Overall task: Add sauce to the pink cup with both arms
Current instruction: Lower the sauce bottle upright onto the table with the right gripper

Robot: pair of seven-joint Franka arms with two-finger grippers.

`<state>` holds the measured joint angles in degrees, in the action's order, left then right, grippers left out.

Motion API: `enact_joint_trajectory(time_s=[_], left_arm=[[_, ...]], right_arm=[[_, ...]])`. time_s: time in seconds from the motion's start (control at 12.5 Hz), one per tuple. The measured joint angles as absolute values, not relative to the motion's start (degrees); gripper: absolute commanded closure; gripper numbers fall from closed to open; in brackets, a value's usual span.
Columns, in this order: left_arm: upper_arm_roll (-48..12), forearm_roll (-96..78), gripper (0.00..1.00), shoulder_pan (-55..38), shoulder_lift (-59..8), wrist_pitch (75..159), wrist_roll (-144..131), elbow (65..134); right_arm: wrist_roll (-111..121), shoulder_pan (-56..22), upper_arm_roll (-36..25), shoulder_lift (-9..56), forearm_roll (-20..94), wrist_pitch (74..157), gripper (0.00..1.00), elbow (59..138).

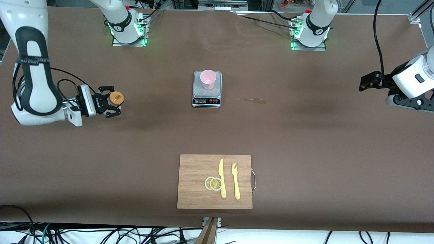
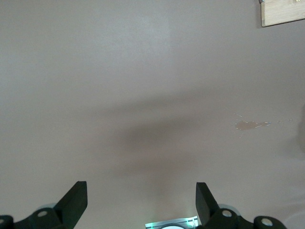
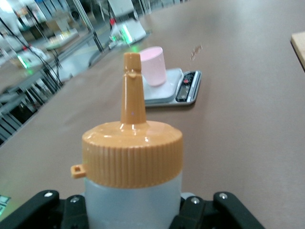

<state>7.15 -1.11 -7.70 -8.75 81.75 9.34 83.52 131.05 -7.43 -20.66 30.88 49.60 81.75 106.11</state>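
Note:
The pink cup (image 1: 208, 79) stands upright on a small grey kitchen scale (image 1: 207, 96) in the middle of the table. It also shows in the right wrist view (image 3: 153, 66). My right gripper (image 1: 110, 101) is shut on the sauce bottle (image 1: 116, 98) toward the right arm's end of the table, well apart from the cup. In the right wrist view the gripper (image 3: 133, 212) clasps the whitish bottle body (image 3: 133, 200) below the orange cap, nozzle pointing up. My left gripper (image 1: 368, 83) waits over the left arm's end of the table. It is open and empty (image 2: 141, 202).
A wooden cutting board (image 1: 193, 166) lies near the front camera with a yellow knife (image 1: 222, 178), a yellow fork (image 1: 235, 181) and two lemon slices (image 1: 213, 183). A small brownish spill (image 1: 254, 100) marks the table beside the scale, also in the left wrist view (image 2: 250, 125).

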Motion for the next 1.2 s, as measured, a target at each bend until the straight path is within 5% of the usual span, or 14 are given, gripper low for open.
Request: enact_joint_trajectory(time_s=[0.48, 0.56, 0.64, 0.72, 1.2], left_arm=[[7.14, -1.11, 0.0, -7.71, -8.77, 81.73, 9.34, 83.5], [7.15, -1.11, 0.0, -7.7, -8.77, 81.73, 9.34, 83.5], [7.15, -1.11, 0.0, -7.7, -8.77, 81.73, 9.34, 83.49], [7.15, -1.11, 0.0, -7.7, -8.78, 81.73, 9.34, 83.5], [7.15, -1.11, 0.0, -7.7, -8.82, 81.72, 9.34, 83.5]], right_arm=[[146.32, 0.19, -22.38, 49.26, 54.21, 68.08, 0.93, 92.88], [147.14, 0.75, -22.39, 51.03, 55.36, 66.39, 0.83, 91.14], [147.25, 0.98, -22.38, 52.49, 56.33, 64.39, 0.59, 89.27], [147.25, 0.97, -22.37, 53.54, 57.16, 62.77, 0.04, 87.86], [147.17, 1.05, -22.4, 54.53, 57.72, 59.91, 0.0, 86.08]])
